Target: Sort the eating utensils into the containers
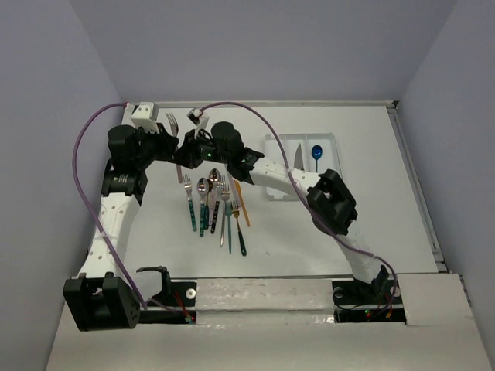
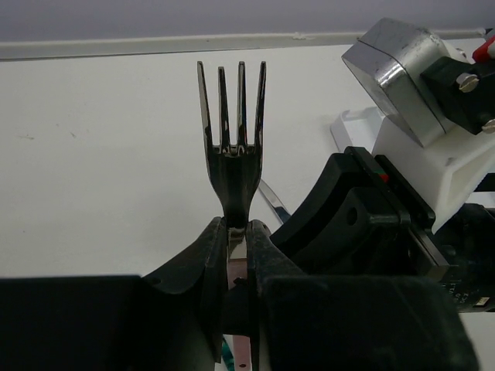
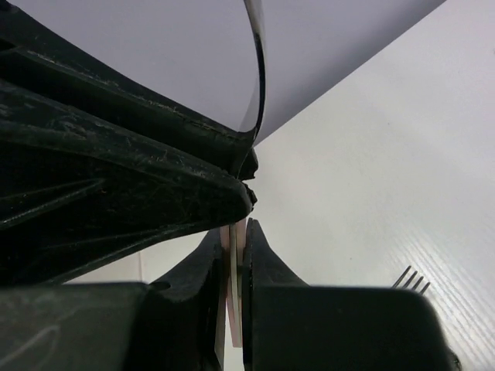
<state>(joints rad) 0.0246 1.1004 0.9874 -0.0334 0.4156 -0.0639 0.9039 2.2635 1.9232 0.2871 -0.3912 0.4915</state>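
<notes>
Closest to the left wrist camera, the left gripper (image 2: 236, 232) has its two black fingers pressed together on the handle of a silver metal fork (image 2: 234, 166), which stands upright with its four tines pointing up, lifted above the white table (image 2: 93, 193). The right gripper (image 3: 238, 232) is also nearly fully closed, pinching a thin flat metal strip. This strip seems to be the lower handle of the same fork, whose head curves upward just behind the fingers in the right wrist view. From above, both arms meet at the far left part of the table, with the fork raised between them. Near them, toward the robot, the loose utensils (image 1: 216, 205) lie close together on the table, mostly parallel, some with teal or orange handles. Well apart, on the right, the white rectangular plastic tray (image 1: 331, 139) holds a blue spoon (image 1: 316, 152) and a silver knife (image 1: 298, 158) beside it; I cannot tell exactly which compartments.
</notes>
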